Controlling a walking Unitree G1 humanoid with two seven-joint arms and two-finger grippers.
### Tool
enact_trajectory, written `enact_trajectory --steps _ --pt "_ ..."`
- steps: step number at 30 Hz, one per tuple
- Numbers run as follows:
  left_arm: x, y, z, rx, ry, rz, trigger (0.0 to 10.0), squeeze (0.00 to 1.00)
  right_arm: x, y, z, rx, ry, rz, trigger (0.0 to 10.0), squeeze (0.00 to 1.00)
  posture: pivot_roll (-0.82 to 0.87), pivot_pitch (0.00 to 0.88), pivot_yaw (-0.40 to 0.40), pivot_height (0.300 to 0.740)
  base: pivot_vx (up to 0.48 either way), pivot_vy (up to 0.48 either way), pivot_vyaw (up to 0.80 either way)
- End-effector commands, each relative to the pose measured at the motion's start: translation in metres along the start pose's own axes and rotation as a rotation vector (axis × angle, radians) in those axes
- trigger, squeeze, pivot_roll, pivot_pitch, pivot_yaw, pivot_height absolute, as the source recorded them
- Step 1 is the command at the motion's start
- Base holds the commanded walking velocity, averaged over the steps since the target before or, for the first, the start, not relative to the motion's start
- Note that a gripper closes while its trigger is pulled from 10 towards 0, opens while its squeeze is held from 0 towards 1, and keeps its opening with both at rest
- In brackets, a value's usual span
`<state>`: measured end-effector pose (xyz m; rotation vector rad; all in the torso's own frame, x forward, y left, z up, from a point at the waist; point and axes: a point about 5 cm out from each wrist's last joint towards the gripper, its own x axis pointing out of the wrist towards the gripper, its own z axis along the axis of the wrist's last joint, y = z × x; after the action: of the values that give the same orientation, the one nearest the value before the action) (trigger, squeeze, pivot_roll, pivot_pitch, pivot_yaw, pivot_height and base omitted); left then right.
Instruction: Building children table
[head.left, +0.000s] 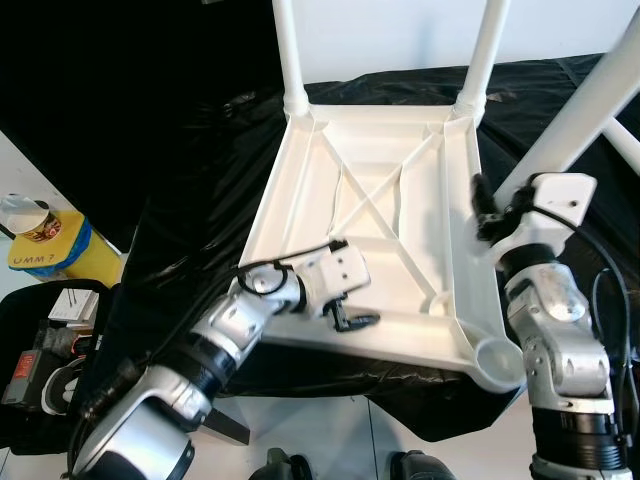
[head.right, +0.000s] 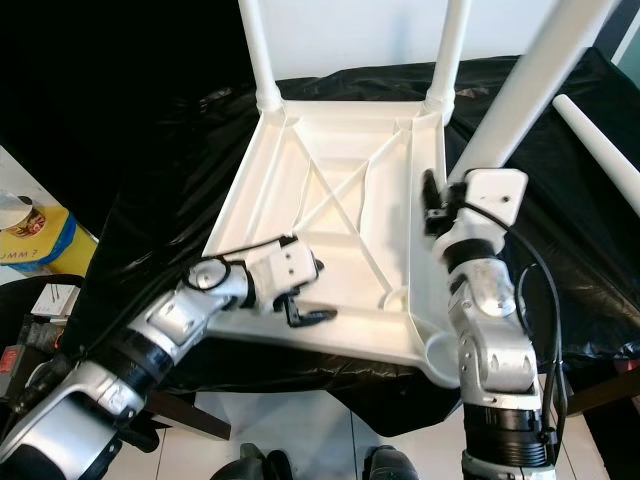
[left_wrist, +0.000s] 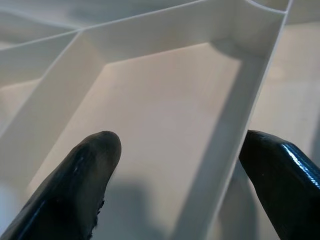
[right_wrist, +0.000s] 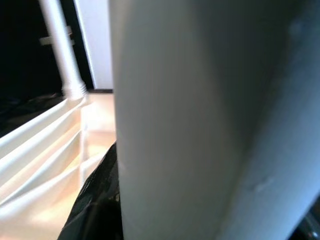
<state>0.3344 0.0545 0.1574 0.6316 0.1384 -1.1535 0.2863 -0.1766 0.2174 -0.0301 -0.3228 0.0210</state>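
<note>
The upturned white tabletop (head.left: 370, 190) lies on black sheeting (head.left: 190, 170), with the sheet showing in front of its near rim. Two legs (head.left: 288, 50) stand screwed into the far corner sockets; the near right socket (head.left: 497, 360) gapes empty. The right gripper (head.left: 490, 205) is clamped on a third leg (head.left: 575, 105), held slanted just beside the right rim. A fourth leg (head.right: 600, 150) lies on the sheet at far right. The left gripper (head.left: 350, 318) hovers with fingers (left_wrist: 82, 175) spread apart above a ribbed compartment by the near rim, astride an upright rib.
</note>
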Motion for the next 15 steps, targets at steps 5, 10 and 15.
enact_trajectory --steps 5,10,15 --pt "-0.011 0.041 -0.001 -0.030 0.005 0.489 10.0 0.00 -0.003 0.004 0.003 0.010 -0.004 0.024 10.0 0.00 -0.14 0.168 0.071 0.740 0.000 0.000 0.00" --pt "-0.007 0.032 0.010 -0.052 -0.087 0.405 10.0 0.00 -0.009 0.006 0.000 -0.002 0.018 0.047 10.0 0.00 -0.15 0.170 0.070 0.740 0.000 0.000 0.00" --pt "-0.005 0.011 0.021 -0.081 -0.212 0.255 10.0 0.00 -0.016 0.009 -0.002 -0.011 0.036 0.068 10.0 0.00 -0.15 0.171 0.065 0.740 0.000 0.000 0.00"
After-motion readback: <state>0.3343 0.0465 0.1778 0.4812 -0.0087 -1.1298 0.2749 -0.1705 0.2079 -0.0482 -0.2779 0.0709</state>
